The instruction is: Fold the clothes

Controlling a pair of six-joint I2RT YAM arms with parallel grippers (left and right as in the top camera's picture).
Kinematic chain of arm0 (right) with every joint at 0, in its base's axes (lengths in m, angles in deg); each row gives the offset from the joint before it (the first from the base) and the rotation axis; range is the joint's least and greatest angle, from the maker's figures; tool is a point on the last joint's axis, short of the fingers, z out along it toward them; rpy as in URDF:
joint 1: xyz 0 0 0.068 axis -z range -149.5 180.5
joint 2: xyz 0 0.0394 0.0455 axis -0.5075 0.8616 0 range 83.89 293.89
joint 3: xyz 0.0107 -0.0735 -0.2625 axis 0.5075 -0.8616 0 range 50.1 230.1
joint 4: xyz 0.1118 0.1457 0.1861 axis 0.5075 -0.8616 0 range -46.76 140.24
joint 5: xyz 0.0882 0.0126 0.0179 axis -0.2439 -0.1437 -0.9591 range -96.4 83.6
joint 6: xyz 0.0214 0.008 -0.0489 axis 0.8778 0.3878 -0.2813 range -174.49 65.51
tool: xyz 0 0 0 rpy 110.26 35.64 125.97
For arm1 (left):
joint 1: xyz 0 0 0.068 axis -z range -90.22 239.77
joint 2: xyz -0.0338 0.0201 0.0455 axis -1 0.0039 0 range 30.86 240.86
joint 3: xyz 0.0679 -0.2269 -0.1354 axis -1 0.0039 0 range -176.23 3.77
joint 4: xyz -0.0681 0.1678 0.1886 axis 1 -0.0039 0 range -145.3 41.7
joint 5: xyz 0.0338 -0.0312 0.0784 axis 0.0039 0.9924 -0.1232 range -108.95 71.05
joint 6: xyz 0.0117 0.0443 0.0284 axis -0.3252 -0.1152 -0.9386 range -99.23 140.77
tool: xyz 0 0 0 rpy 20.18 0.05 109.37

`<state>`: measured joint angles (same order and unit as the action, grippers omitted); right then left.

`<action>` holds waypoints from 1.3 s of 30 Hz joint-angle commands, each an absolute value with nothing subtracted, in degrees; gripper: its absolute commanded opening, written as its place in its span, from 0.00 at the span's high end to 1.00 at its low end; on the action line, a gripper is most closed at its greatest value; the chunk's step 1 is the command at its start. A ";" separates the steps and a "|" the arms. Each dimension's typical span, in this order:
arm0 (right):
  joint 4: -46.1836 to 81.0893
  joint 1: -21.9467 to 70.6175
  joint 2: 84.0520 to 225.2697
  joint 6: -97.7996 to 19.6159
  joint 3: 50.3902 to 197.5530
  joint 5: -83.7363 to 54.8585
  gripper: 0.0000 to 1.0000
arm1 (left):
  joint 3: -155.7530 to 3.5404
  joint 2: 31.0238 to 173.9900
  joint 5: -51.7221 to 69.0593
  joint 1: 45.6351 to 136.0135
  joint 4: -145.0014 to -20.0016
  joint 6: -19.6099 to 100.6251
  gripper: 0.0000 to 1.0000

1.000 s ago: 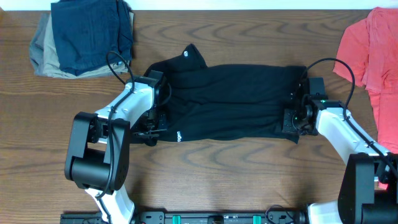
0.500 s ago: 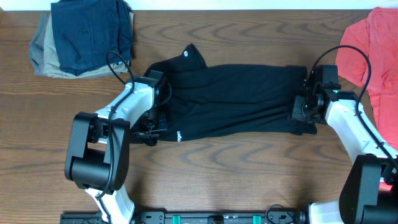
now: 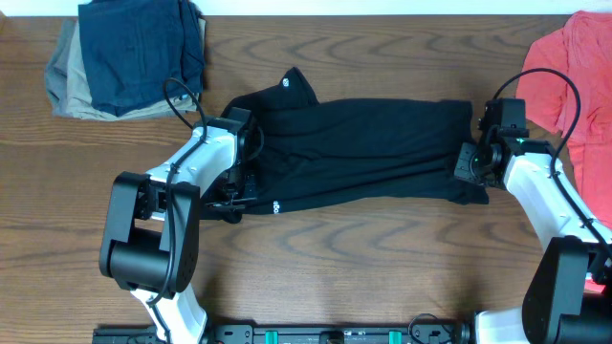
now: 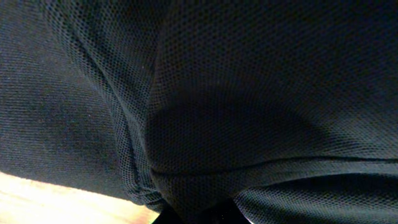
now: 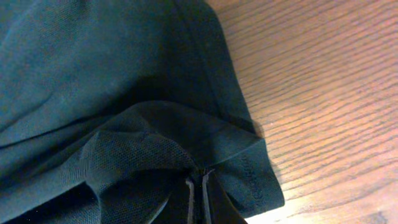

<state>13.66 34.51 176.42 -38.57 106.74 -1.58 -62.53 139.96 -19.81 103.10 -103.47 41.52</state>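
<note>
The black shirt [image 3: 359, 153] lies stretched in a long band across the middle of the table, collar end at upper left. My left gripper [image 3: 239, 196] is at its left end, shut on the fabric, which fills the left wrist view [image 4: 199, 93]. My right gripper [image 3: 469, 172] is at the shirt's right end, fingers shut on a pinched fold [image 5: 200, 186]. The hem edge [image 5: 249, 174] lies on the wood beside it.
A navy garment [image 3: 139, 48] on a khaki one [image 3: 72, 91] is folded at the back left. A coral-red shirt [image 3: 574, 76] lies at the right edge, close to my right arm. Bare wooden table [image 3: 363, 258] lies in front.
My right gripper has moved right and slightly back with the shirt's right end, pulling the shirt longer and tauter. The left gripper has stayed in place.
</note>
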 commanded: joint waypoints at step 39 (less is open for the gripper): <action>3.28 24.78 176.16 -42.30 109.71 -19.91 0.17 | -64.70 126.39 -25.71 105.44 -112.83 43.43 0.27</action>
<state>3.28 25.53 176.44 -42.68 110.17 -20.92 -64.72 126.39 -20.25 105.59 -111.65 42.92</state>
